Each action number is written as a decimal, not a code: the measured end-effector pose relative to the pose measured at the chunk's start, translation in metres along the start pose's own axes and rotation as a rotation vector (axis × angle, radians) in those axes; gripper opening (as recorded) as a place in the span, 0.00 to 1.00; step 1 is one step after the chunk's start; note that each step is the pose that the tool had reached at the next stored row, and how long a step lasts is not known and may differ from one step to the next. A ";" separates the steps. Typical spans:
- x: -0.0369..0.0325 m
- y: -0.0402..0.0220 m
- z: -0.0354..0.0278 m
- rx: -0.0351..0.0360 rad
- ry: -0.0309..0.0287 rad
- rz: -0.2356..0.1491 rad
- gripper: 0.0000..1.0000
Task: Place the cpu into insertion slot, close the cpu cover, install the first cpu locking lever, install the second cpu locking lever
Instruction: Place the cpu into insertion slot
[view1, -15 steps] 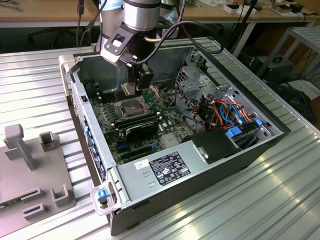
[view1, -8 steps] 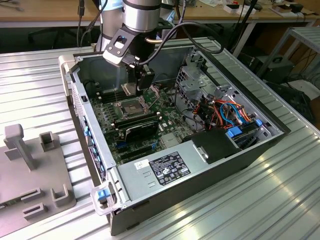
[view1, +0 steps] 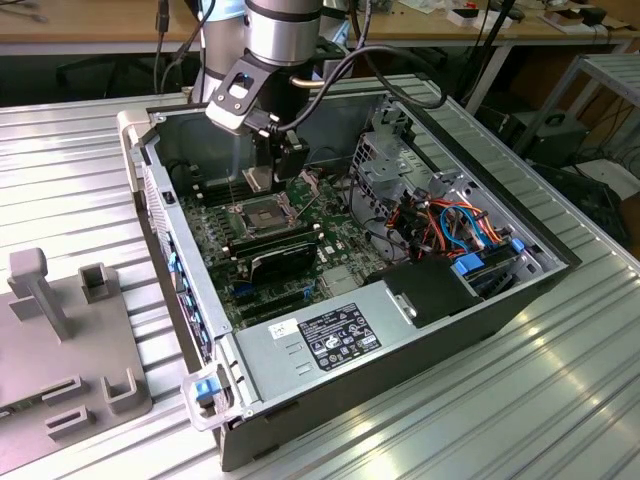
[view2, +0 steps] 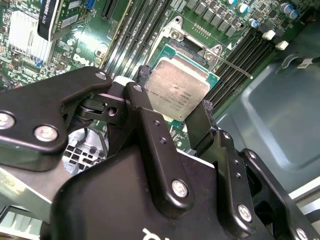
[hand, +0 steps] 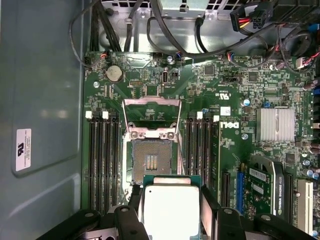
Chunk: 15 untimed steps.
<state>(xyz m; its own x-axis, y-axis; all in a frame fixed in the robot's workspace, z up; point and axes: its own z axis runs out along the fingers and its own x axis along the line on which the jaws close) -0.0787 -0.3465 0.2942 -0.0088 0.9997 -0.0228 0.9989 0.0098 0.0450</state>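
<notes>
- The gripper (view2: 175, 92) is clamping the cpu (hand: 171, 210) by two opposite edges, w/ the fingers (view2: 141, 97) pressing in on either side. The silver top is facing the cams in both wrist views.
- The cpu is hanging in the air, not seated. In the first wrist view it's sitting just beside the insertion slot (hand: 151, 161) and lapping over one edge of it, w/ the pin field showing bare.
- The cpu cover (hand: 151, 102) is standing flipped open on the side of the slot away from the chip, so nothing is blocking the way in.
- A thin locking lever (view2: 232, 67) is sticking up & outward by the socket.
- In the exterior view the arm (view1: 285, 30) is reaching down from top centre of the frame into the open pc case (view1: 160, 200). The slot is lying approx centre-left on the green board (view1: 225, 260).
- A grey fixture (view1: 70, 340) is sitting at lower left, well apart from the work.
- Judgement: step in hand = placing the chip, so it's about midway through the task. Cover & levers are not yet done.
- Doing it well, IMO:
  - keeping the chip dead level
  - squaring it over the black frame so corners & notches are matching
  - lowering straight down w/ no sideways sliding, since the pins are likely bending easily
  - using min force & staying clear of lever & cover
</notes>
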 end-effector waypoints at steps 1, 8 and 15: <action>0.0003 0.0000 0.0006 0.0001 -0.0001 0.000 0.55; 0.0059 0.0000 0.0116 0.0000 -0.0001 0.000 0.55; 0.0143 0.0027 0.0242 0.0003 -0.0001 0.000 0.55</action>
<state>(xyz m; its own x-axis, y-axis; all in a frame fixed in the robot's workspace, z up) -0.0750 -0.3327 0.2698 -0.0088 0.9997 -0.0229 0.9990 0.0098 0.0447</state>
